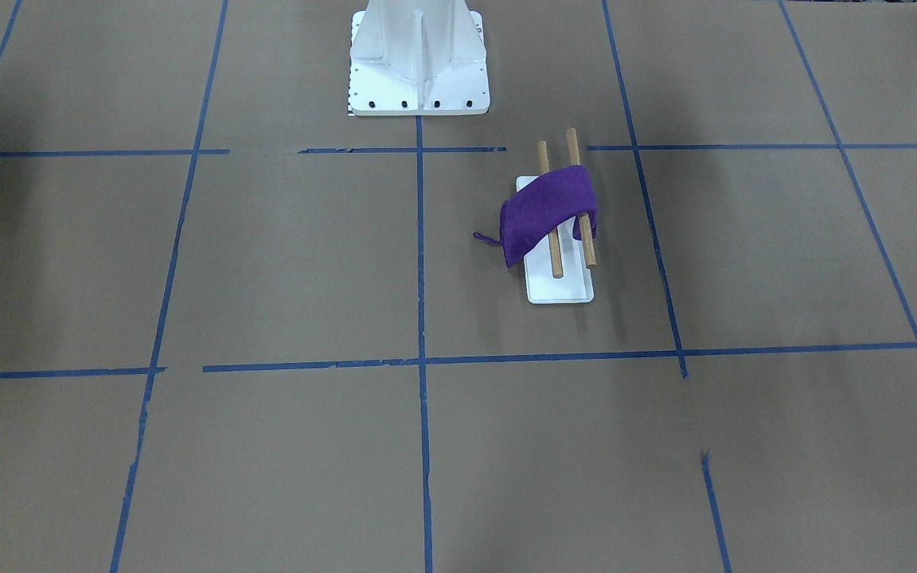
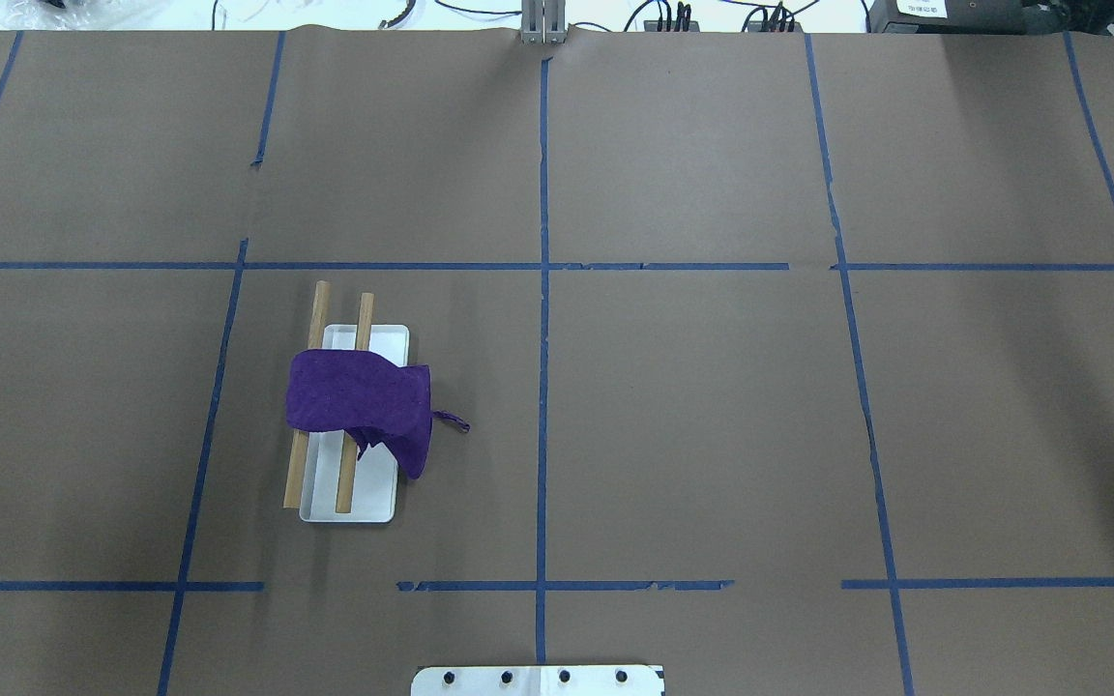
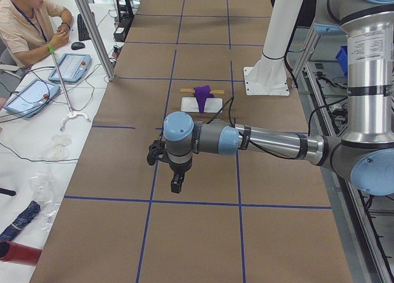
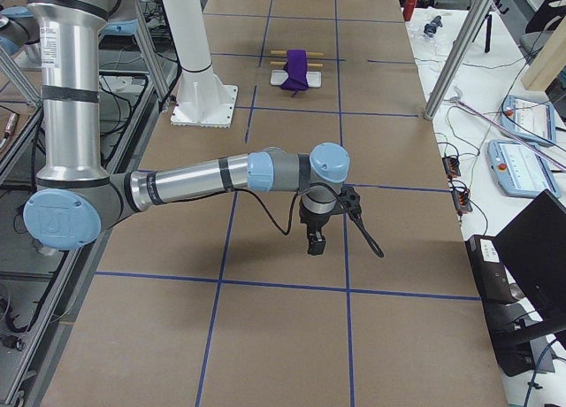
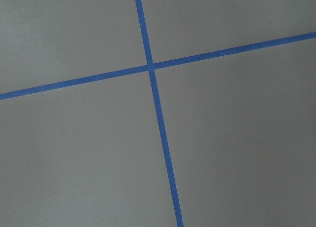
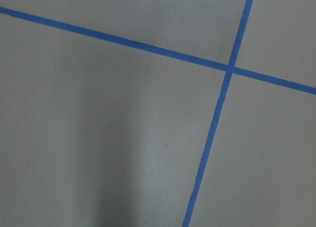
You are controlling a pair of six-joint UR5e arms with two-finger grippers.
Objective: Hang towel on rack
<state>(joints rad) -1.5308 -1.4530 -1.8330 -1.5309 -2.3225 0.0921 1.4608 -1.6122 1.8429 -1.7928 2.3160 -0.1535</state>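
The purple towel (image 1: 546,211) lies draped across both wooden dowels of the rack (image 1: 560,288), its loop tag hanging off one side. It shows the same way in the overhead view: towel (image 2: 354,396) on the rack (image 2: 364,507). In the exterior left view my left gripper (image 3: 175,183) hangs above the table, well away from the towel (image 3: 202,96). In the exterior right view my right gripper (image 4: 315,241) also hangs far from the towel (image 4: 296,69). I cannot tell whether either gripper is open or shut. Both wrist views show only brown paper and blue tape.
The white robot pedestal (image 1: 419,64) stands behind the rack. Blue tape lines (image 2: 542,290) grid the brown table cover. An operator (image 3: 28,24) sits at a side desk with tablets (image 3: 71,66). A metal post (image 4: 455,57) stands at the table's edge.
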